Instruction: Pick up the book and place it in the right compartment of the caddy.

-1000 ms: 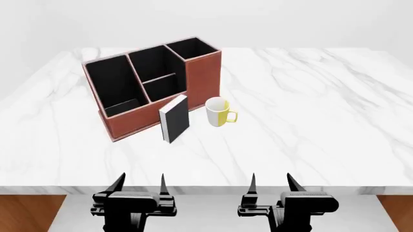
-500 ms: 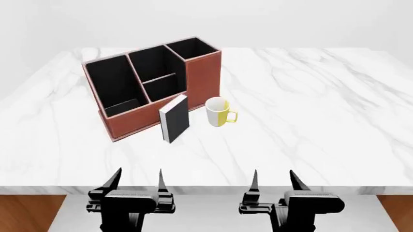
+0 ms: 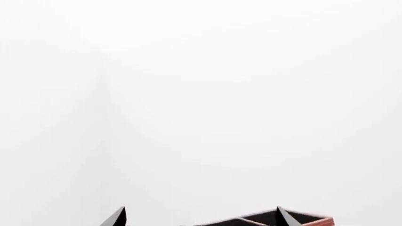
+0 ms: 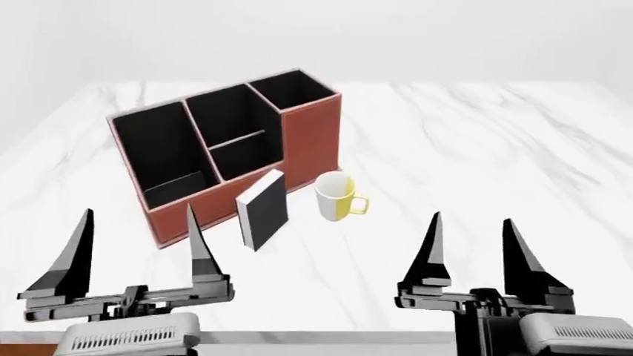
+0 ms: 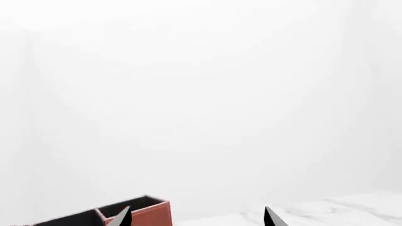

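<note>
The black book (image 4: 263, 211) with white page edges stands upright on the marble table (image 4: 475, 156), just in front of the red-brown caddy (image 4: 230, 152). The caddy's tall right compartment (image 4: 296, 89) is empty, its mouth dark. My left gripper (image 4: 138, 245) is open and empty, raised near the table's front edge, left of the book. My right gripper (image 4: 473, 248) is open and empty, to the front right. In the left wrist view the caddy's top (image 3: 295, 219) shows beyond the open gripper (image 3: 201, 217). In the right wrist view the caddy's tall end (image 5: 139, 212) shows beside the open gripper (image 5: 197, 217).
A white-and-yellow mug (image 4: 339, 197) stands to the right of the book, close to the caddy's tall end. The caddy's left and middle sections are dark inside. The table's front edge runs just under both grippers.
Both grippers have risen and moved forward over the table's front edge, and the head view has shifted closer. The book, mug and caddy stay in place.
</note>
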Controlling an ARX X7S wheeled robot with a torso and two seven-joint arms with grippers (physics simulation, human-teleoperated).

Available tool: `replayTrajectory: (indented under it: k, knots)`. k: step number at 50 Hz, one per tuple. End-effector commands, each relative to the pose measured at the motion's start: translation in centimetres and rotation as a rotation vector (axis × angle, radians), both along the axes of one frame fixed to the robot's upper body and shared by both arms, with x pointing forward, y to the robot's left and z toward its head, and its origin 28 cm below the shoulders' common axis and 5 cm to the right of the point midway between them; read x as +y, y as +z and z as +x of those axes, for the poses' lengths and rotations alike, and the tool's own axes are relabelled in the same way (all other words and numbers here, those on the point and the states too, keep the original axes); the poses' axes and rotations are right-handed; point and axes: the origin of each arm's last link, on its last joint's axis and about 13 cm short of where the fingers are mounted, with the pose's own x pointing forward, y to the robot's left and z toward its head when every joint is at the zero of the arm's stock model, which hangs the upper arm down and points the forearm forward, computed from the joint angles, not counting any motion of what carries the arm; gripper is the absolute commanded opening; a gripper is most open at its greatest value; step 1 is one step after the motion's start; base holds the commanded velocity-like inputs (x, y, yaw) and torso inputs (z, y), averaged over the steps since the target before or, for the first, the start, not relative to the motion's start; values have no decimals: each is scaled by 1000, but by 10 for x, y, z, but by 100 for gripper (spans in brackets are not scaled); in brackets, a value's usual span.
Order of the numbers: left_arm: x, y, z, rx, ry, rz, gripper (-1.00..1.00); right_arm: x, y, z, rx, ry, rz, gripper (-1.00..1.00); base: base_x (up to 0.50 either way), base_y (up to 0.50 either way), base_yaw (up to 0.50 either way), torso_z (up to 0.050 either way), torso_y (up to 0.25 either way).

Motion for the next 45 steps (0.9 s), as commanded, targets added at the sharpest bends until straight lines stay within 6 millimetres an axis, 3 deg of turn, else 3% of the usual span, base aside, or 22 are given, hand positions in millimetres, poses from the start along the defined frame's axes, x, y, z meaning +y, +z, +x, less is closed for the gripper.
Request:
replayTrajectory:
  k: [1,39,45]
  knots:
    - [2,7,-4,-61,32,16,100,0,9,-7,-85,14,7,100,500,0,0,0,0]
    - [2,3,-1,-41,31,20,100,1,5,-7,-82,33,-13,100,500,0,0,0,0]
    - [2,0,1,49,-9,-28,100,2,5,-7,-79,28,-12,100,72,0,0,0,2]
